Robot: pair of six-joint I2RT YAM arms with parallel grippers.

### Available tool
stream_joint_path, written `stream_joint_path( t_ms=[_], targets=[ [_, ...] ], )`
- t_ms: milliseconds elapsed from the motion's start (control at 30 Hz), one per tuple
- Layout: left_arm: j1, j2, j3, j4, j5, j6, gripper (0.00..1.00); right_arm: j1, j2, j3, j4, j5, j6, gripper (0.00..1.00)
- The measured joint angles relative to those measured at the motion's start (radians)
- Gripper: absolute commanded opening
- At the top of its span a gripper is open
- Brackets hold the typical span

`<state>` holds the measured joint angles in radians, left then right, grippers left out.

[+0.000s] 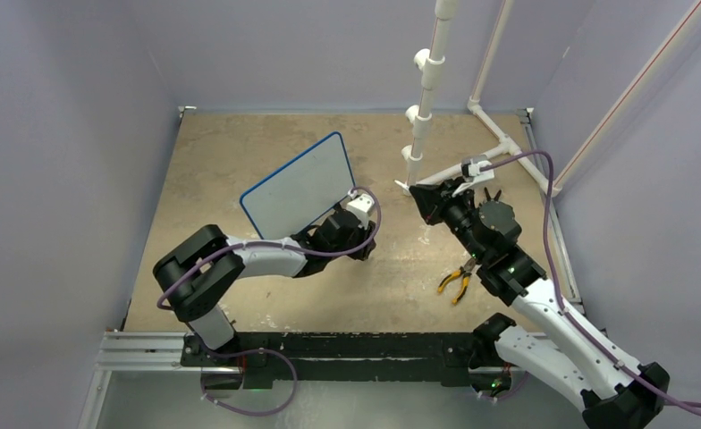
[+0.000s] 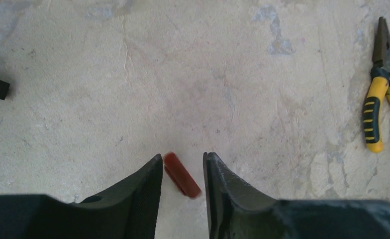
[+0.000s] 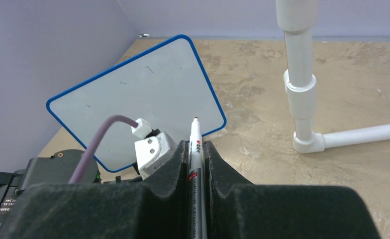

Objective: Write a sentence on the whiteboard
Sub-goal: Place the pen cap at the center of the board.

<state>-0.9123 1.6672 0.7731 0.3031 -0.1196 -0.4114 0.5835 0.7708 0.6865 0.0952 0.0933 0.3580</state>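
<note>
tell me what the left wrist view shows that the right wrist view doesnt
Only the left wrist view: a red cap lying on the table between the open jaws of the left gripper, and yellow-handled pliers near the right edge.

Only the right wrist view: the whiteboard, with no red writing visible, the uncapped marker clamped in the right gripper, and a white pipe frame.

Both: the tan table top, and each camera's own black jaws at the bottom of its picture.
</note>
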Motion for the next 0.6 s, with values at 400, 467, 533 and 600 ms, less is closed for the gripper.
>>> stream_joint_path(
  t_ms=[400, 467, 533, 600],
  targets=[
    [0.019, -0.074, 0.056, -0.028, 0.026, 0.019, 0.63, 0.0, -0.031, -0.032, 0.034, 0.019, 0.002, 0.0],
    [0.062, -0.126, 0.056, -0.038, 0.066, 0.018, 0.63, 0.0, -0.039, -0.037, 0.041, 0.019, 0.002, 0.0],
    [0.124, -0.18, 0.061, -0.057, 0.109, 0.018, 0.64, 0.0, -0.046, -0.042, 0.049, 0.018, 0.002, 0.0],
    [0.179, -0.234, 0.086, -0.098, 0.135, 0.03, 0.64, 0.0, -0.051, -0.045, 0.06, 0.016, 0.001, 0.0]
  ],
)
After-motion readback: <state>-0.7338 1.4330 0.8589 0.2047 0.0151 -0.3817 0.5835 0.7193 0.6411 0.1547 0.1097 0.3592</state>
